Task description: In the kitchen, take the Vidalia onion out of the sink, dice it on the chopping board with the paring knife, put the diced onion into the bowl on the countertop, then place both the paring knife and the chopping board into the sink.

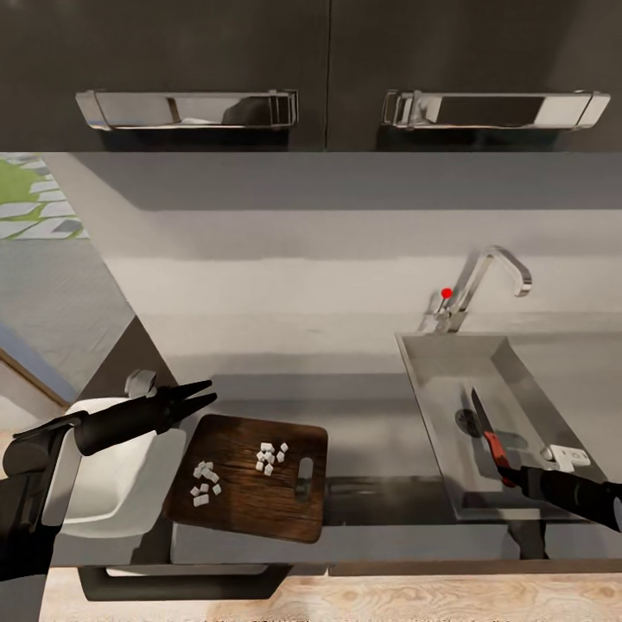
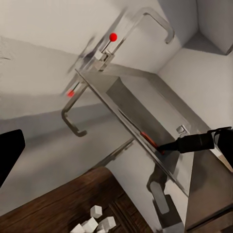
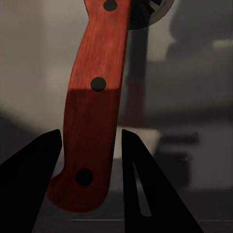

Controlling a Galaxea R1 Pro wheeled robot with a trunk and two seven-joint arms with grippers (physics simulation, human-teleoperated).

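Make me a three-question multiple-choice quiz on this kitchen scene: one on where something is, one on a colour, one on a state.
1. Where is the paring knife?
A. on the chopping board
B. in the sink
C. in the bowl

2. What colour is the knob on the tap?
A. red
B. blue
C. green

3. Where are the diced onion pieces?
A. in the bowl
B. in the sink
C. on the chopping board

Answers:
1 B: the knife lies in the sink basin, the right gripper fingers either side of its handle.
2 A: the head view shows a red knob.
3 C: white cubes sit in two clusters on the chopping board; the bowl beside it holds none that can be seen.
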